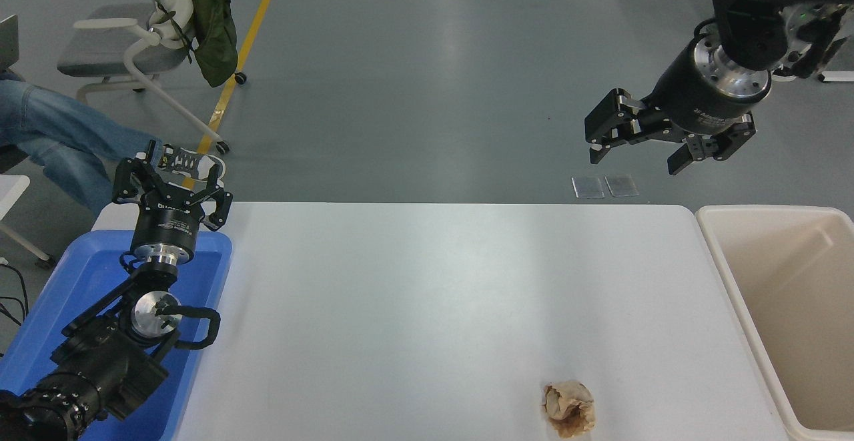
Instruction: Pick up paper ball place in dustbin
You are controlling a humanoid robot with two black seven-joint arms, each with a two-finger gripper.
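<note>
Grey polished floor with a yellow line [250, 41] lies beyond the white table [427, 294], seen from the head camera. On the near part of the table, right of centre, rests the crumpled tan-brown paper ball [569, 408], free of any contact. At the table's right end stands the large beige plastic dustbin [747, 294] with a thick cream rim. The right gripper [634, 154] hangs high over the floor past the far edge, fingers spread and holding nothing, well apart from the ball. The left gripper [170, 174], fingers also spread, sits parked above the shallow blue tray [60, 334] at lower left. A person's jeans-clad leg [60, 141] and a grey chair [120, 47] occupy the upper left.
</note>
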